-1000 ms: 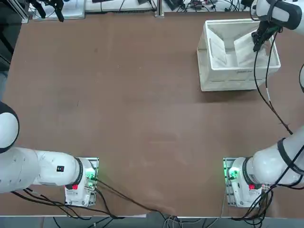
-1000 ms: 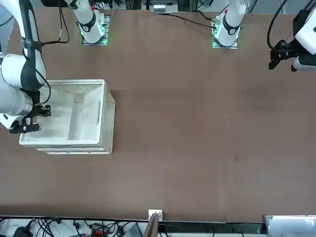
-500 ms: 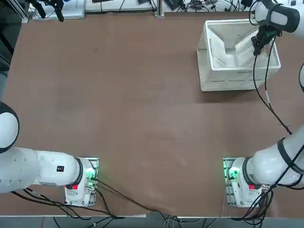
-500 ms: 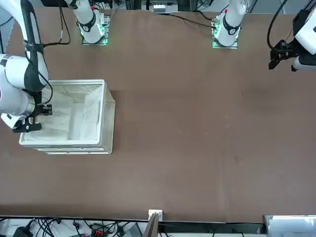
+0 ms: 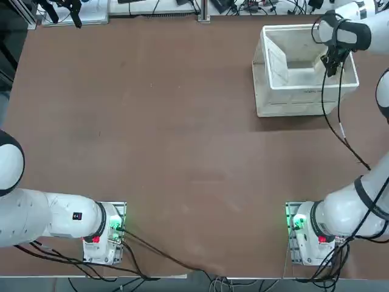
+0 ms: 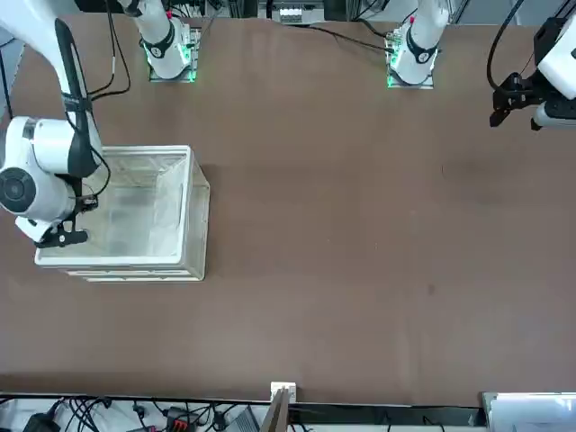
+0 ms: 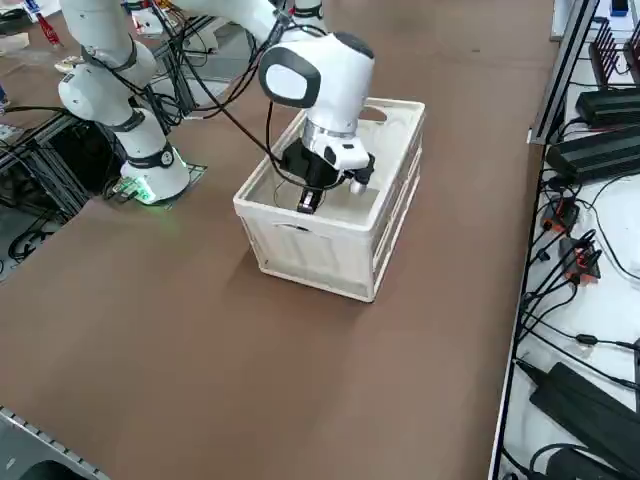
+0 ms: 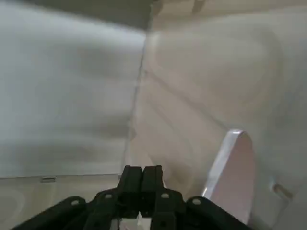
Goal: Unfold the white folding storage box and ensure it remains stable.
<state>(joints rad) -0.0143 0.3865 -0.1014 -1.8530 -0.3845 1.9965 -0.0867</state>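
The white folding storage box (image 5: 301, 67) stood raised at the far right of the table (image 5: 182, 152). The right gripper (image 8: 140, 179), fingers closed and holding nothing, sat inside against an end wall. An unlatched wall could fold back inward if released

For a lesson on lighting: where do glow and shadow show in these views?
Top view: green lights glow at both arm bases; a faint shadow edges the white folding storage box. Right side view: the right end effector, shut, reaches inside the box.
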